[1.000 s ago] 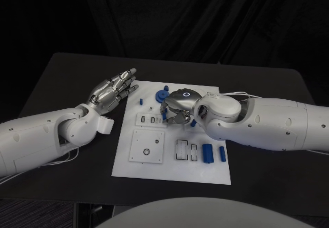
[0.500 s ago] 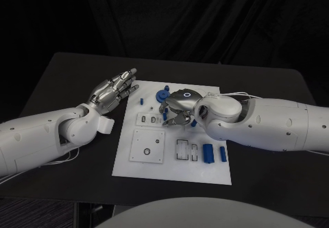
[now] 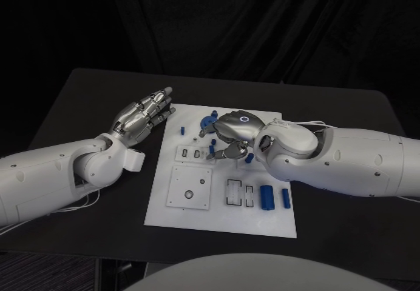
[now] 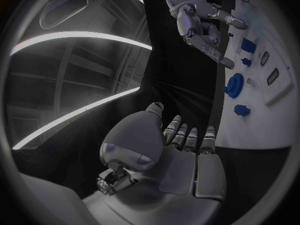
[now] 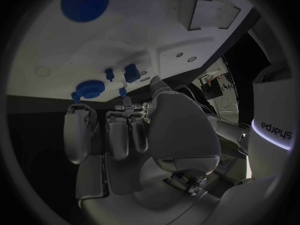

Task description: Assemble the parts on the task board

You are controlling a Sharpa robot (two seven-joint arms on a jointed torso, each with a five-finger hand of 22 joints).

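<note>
The white task board point(image 3: 223, 212) lies in the middle of the table. My right hand point(image 3: 229, 134) hovers over its far half, fingers pointing down, and I see nothing between them. A small blue part point(image 3: 213, 144) stands just left of those fingers, and a blue gear point(image 3: 208, 121) sits beyond it. Two blue bars point(image 3: 266, 197) lie near the right edge. In the right wrist view the fingers point(image 5: 115, 130) reach toward the gear point(image 5: 90, 88) and small blue parts point(image 5: 131, 72). My left hand point(image 3: 144, 115) is held open, off the board's far left corner.
Grey square plates point(image 3: 188, 185) and slotted recesses point(image 3: 232, 191) occupy the board's near half. A small blue peg point(image 3: 182, 130) stands at the left edge. The left wrist view shows my palm point(image 4: 181, 160), the gear point(image 4: 234, 85) and my right hand point(image 4: 200, 27).
My right hand has risen a little, staying in nearly the same place over the parts. The left hand has not moved.
</note>
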